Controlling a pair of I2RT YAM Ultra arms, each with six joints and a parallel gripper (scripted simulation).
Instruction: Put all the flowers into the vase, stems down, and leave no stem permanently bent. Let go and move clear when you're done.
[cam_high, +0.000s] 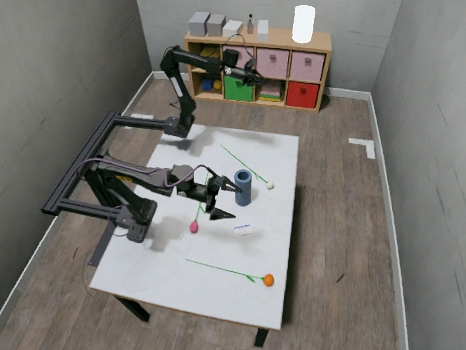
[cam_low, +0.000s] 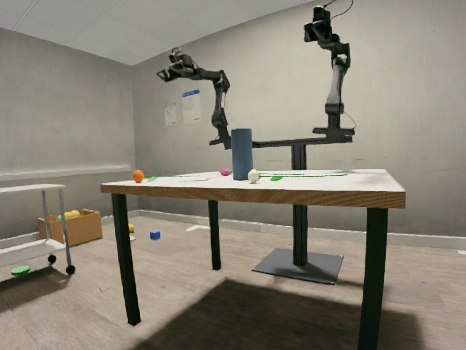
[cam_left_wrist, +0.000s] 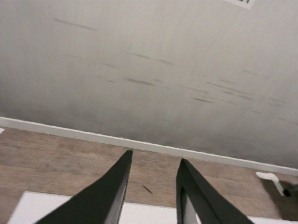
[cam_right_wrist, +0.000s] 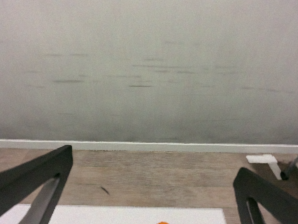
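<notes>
The blue vase (cam_high: 243, 199) (cam_low: 242, 155) stands upright, with no flower sticking out. The white flower (cam_high: 270, 185) (cam_low: 253, 176) lies beside it, its stem pointing away diagonally. The pink flower (cam_high: 194, 227) (cam_low: 225, 172) lies with its stem partly hidden under the right arm in the top view. The orange flower (cam_high: 269, 280) (cam_low: 138, 175) lies near the table's edge; its top just shows in the right wrist view (cam_right_wrist: 162, 222). My left gripper (cam_high: 263, 80) (cam_left_wrist: 155, 162) is partly open and empty, high above the table. My right gripper (cam_high: 238, 203) (cam_right_wrist: 155, 164) is wide open and empty, raised above the table.
The white table (cam_high: 150, 280) (cam_left_wrist: 42, 202) carries a small printed patch (cam_high: 242, 230) near the vase. Both arms stand on a dark frame (cam_high: 80, 160) along one table side. A cube shelf (cam_high: 320, 65) stands against the wall beyond the left arm.
</notes>
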